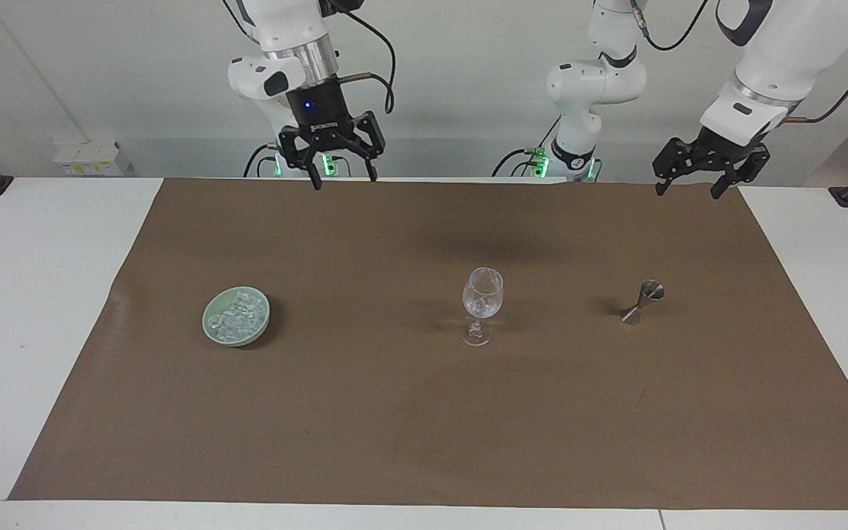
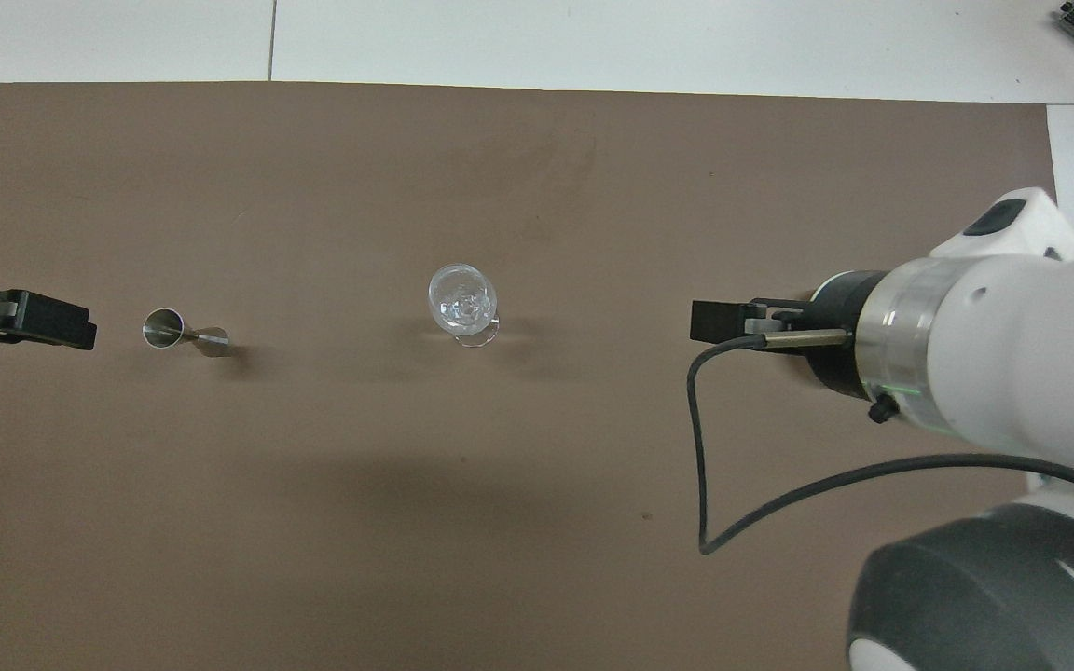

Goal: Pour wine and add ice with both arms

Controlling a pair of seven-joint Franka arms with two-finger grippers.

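Overall, a brown mat [image 1: 424, 412] covers the table. Raised over its right part, the right gripper [image 1: 341, 175] hangs with fingers apart and empty; the left gripper [image 1: 691, 185] waits likewise at its own end. Only the facing view shows the green bowl [image 1: 210, 331] heaped with ice [image 1: 234, 316]; overhead, the right arm hides it. Mid-mat stand a wine glass [image 1: 482, 298] and a jigger [image 1: 642, 302].
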